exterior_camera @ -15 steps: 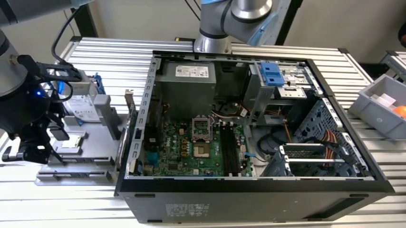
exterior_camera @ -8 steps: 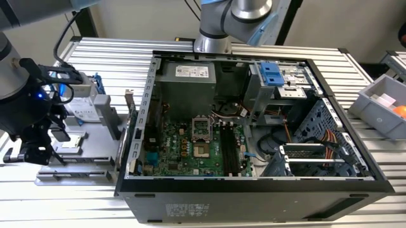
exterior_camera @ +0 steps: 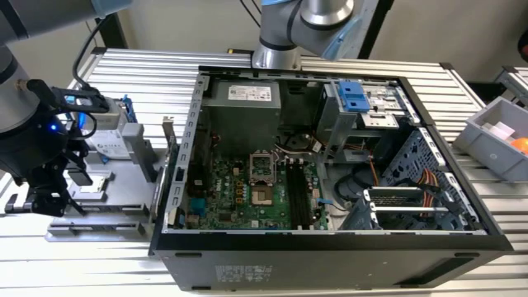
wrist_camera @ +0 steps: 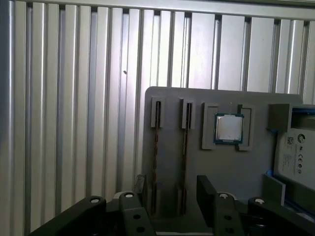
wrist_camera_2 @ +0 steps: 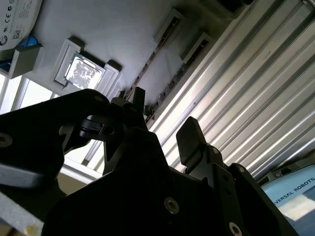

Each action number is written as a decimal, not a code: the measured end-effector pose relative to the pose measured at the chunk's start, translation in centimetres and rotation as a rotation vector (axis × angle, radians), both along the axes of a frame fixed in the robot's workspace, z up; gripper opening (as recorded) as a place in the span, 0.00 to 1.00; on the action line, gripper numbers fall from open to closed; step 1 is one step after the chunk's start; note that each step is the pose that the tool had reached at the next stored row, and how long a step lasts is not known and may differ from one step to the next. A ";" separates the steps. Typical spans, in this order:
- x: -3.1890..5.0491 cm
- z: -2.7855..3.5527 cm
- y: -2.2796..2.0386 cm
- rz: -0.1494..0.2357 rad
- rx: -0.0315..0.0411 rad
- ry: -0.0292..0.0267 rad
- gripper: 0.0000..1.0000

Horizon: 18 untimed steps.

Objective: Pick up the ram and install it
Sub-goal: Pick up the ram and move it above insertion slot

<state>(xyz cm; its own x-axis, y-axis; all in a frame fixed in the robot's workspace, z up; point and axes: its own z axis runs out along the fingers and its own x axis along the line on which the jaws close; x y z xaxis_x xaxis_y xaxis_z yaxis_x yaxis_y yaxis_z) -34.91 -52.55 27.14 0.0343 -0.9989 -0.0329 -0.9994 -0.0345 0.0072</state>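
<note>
First wrist view: your jaws hang spread, empty, above the grey holder; the ram stands edge-up in its slot, likely so you can pinch it.

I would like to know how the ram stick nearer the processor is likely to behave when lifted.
Standing on edge in a slot of the grey holder, the ram looks thin and flat: probably light and stiff, but fragile. Freed from the slot it would likely topple, having so narrow an edge.
</note>
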 end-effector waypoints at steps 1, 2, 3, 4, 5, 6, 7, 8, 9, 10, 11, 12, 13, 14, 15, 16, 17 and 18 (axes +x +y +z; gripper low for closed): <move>0.00 -0.01 0.00 0.000 0.0001 0.0000 1.00; 0.00 -0.01 0.00 0.000 0.0001 -0.0001 1.00; 0.00 -0.01 0.00 0.000 0.0000 0.0000 1.00; 0.00 -0.01 0.00 0.000 0.0000 -0.0001 1.00; 0.00 -0.01 0.00 0.000 0.0000 0.0000 1.00; 0.00 -0.01 0.00 0.000 0.0001 -0.0001 1.00; 0.00 -0.01 0.00 0.000 0.0000 0.0000 1.00; 0.00 -0.01 0.00 0.000 -0.0001 0.0000 1.00; 0.00 -0.02 0.00 0.000 0.0000 -0.0001 1.00; 0.00 -0.01 0.00 0.000 -0.0002 0.0000 1.00; 0.00 -0.02 0.00 0.000 -0.0002 -0.0001 1.00; 0.00 -0.02 0.00 0.000 -0.0003 0.0000 1.00; 0.00 -0.02 0.00 0.000 -0.0004 0.0000 1.00; 0.00 -0.03 0.00 0.000 -0.0004 -0.0001 1.00; 0.00 -0.03 0.00 0.000 -0.0006 0.0000 1.00; 0.00 -0.04 0.00 0.000 -0.0007 -0.0001 1.00; 0.00 -0.05 0.00 0.000 -0.0008 -0.0001 1.00; 0.00 -0.06 0.00 0.000 -0.0010 0.0000 1.00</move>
